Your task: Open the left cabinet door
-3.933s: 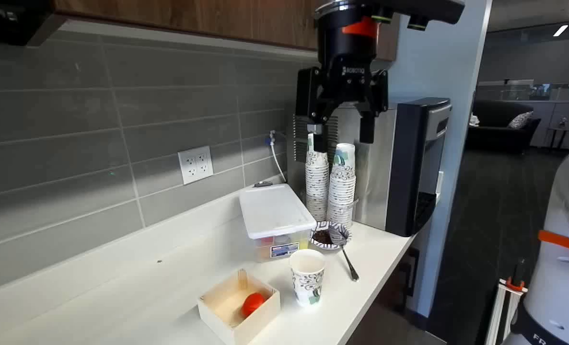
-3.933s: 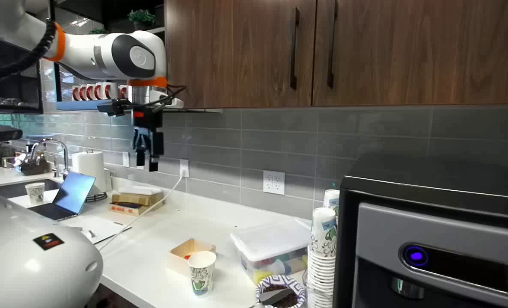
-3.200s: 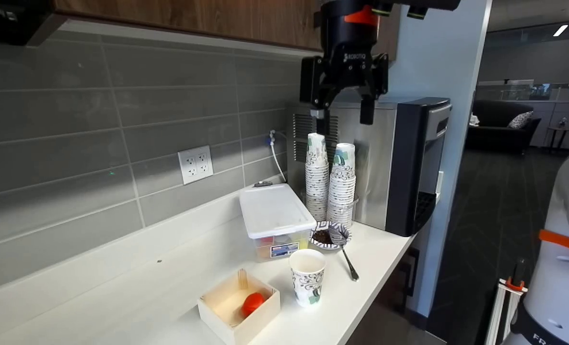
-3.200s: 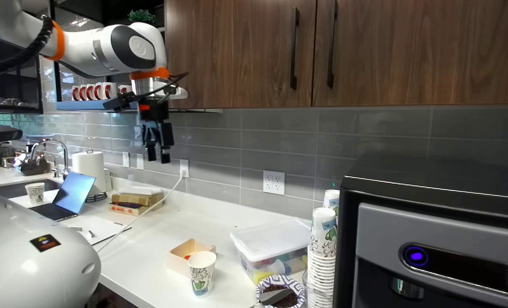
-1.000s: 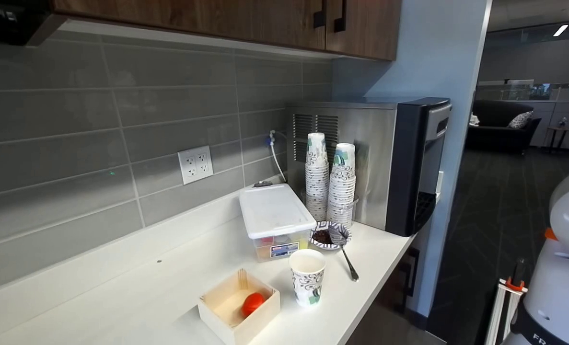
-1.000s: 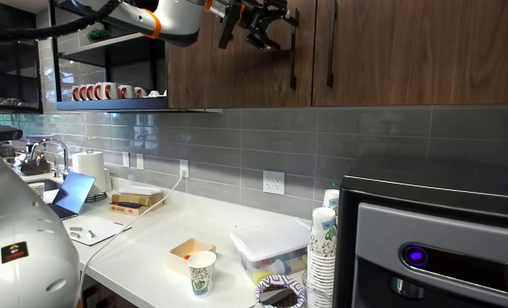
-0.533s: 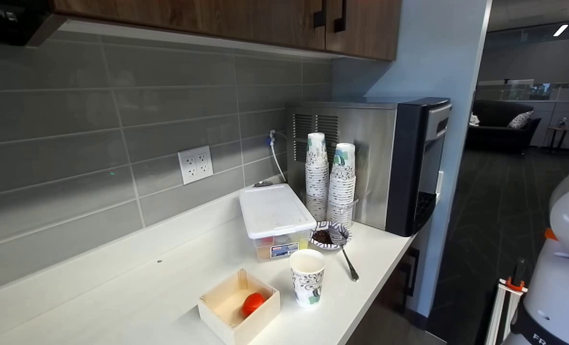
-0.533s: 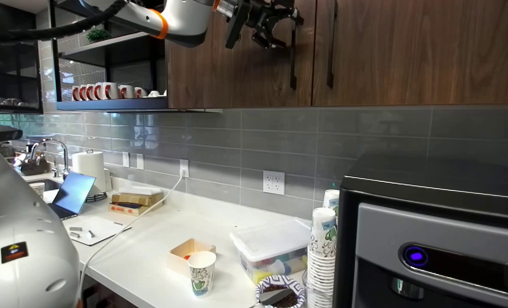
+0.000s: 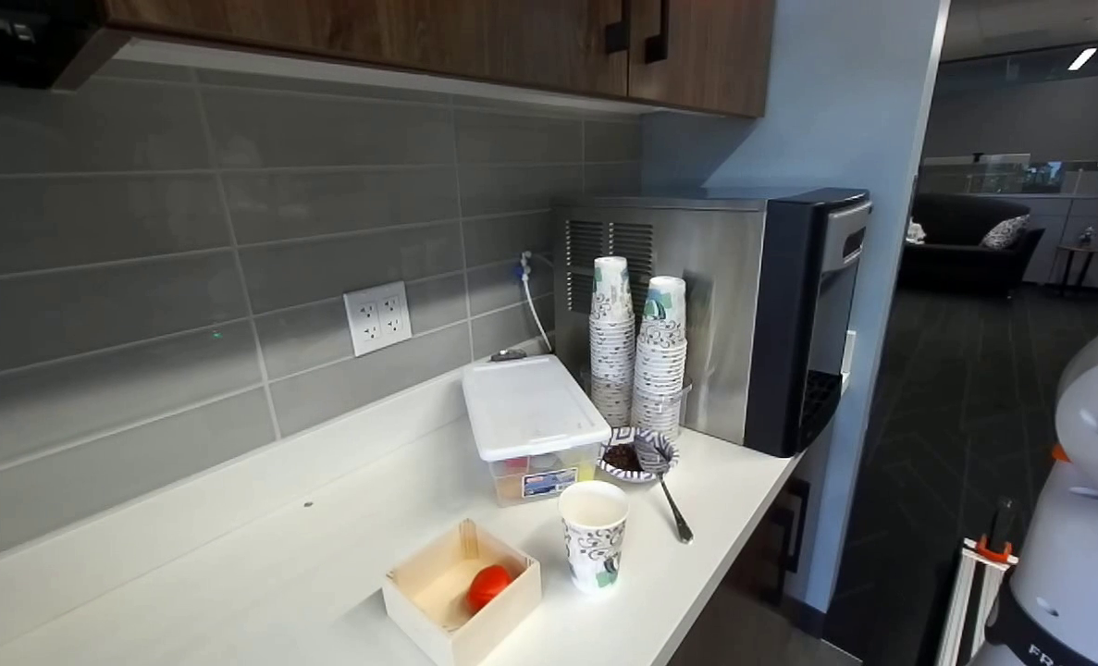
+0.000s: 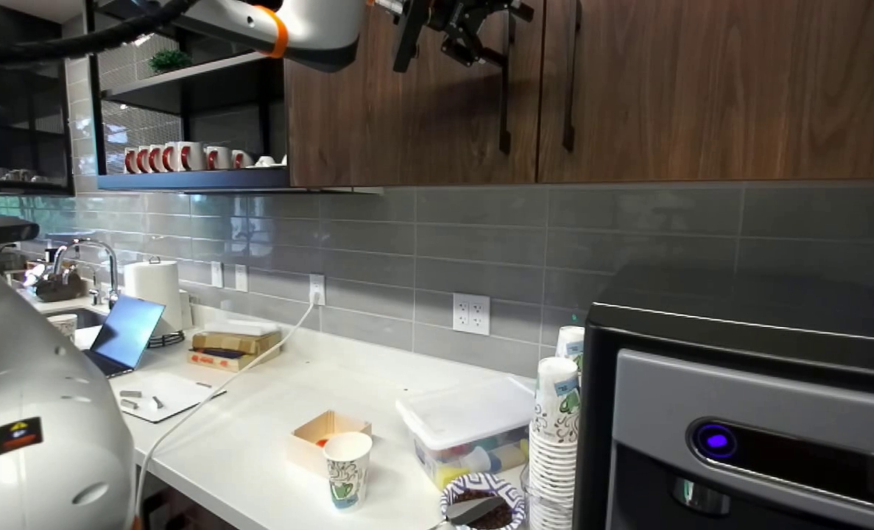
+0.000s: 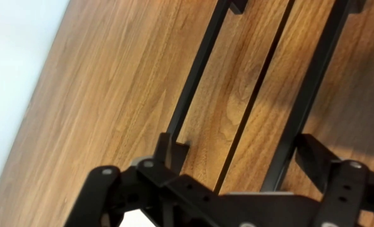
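The left cabinet door (image 10: 422,132) is dark brown wood grain and shut. It also shows in an exterior view (image 9: 400,37) and at the right of the wrist view (image 11: 363,78). Its black bar handle (image 10: 504,110) runs slanted through the wrist view (image 11: 303,97). My gripper (image 10: 510,33) is tilted towards the door at the handle's upper part. In the wrist view the gripper (image 11: 234,142) is open. The left door's handle lies between its fingers, against or very near the right-hand fingertip; contact cannot be told. The left-hand fingertip is by the right door's handle (image 11: 193,82).
The matching right door (image 10: 716,88) is shut beside it. Open shelves with mugs (image 10: 179,156) are left of the cabinet. Below, the counter (image 10: 245,456) holds a paper cup (image 10: 348,471), a wooden box (image 10: 308,453), a lidded bin (image 10: 473,419) and cup stacks beside the dispenser (image 10: 760,324).
My gripper has risen from hanging above the counter and turned towards the cabinet. In the last second it moved slightly right and up at the handle. The door has not moved.
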